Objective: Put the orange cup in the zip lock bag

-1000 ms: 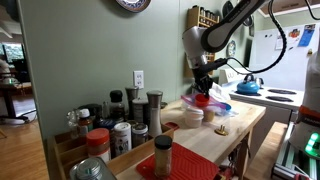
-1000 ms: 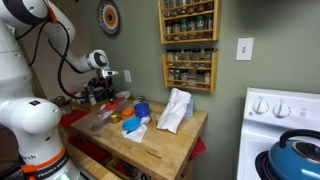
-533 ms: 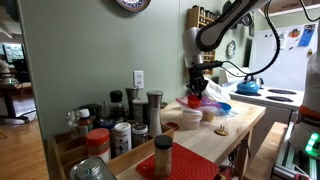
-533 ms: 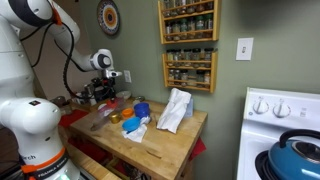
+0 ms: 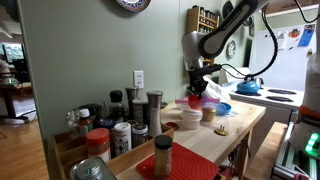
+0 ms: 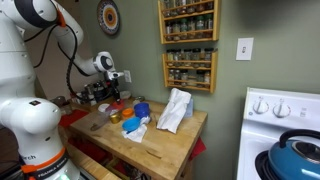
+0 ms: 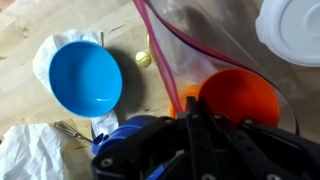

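Note:
The orange cup (image 7: 240, 95) shows in the wrist view as an open orange-red circle. It sits just past the pink-purple zip strip of the clear zip lock bag (image 7: 215, 40), seemingly inside its mouth. My gripper (image 7: 192, 118) is right over the cup's near edge, with dark fingers against its wall. In an exterior view the gripper (image 5: 197, 88) hangs over the far end of the wooden counter with the cup (image 5: 194, 100) under it and the bag (image 5: 212, 94) beside it. In an exterior view the gripper (image 6: 110, 93) is small and the cup is hard to make out.
A blue bowl (image 7: 85, 78) lies on white paper left of the bag and shows in an exterior view (image 6: 142, 108). A white lid (image 7: 292, 28) is at top right. A beige cup (image 5: 208, 114), several spice jars (image 5: 120, 125) and a blue kettle (image 5: 248, 87) stand around.
The gripper has moved a little down and toward the wall with the orange cup below it. It has hardly moved in the last half second.

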Robot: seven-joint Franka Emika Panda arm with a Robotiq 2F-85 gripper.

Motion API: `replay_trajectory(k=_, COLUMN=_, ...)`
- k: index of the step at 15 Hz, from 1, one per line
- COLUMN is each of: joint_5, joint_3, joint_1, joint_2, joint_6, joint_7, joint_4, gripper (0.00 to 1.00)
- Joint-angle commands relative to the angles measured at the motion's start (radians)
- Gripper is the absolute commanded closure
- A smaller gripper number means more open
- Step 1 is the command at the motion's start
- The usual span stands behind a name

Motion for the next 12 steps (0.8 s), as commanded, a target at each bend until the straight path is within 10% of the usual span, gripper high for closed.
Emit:
replay_trajectory(k=1, joint_5=-0.022, joint_3=-0.006, joint_1=0.025, joint_2=0.033, joint_6=-0.040, joint_7=0.016, joint_4=0.010, gripper=0.99)
replay_trajectory(k=5, joint_5=-0.004, joint_3=-0.007, joint_1=0.037, joint_2=0.054, joint_6=-0.058, joint_7=-0.008, joint_4=0.016, gripper=0.99)
replay_trajectory(k=12, joint_5=-0.013, joint_3=-0.016, joint_1=0.040, joint_2=0.044, joint_6=-0.072, joint_7=-0.004, joint_4=0.024, gripper=0.35)
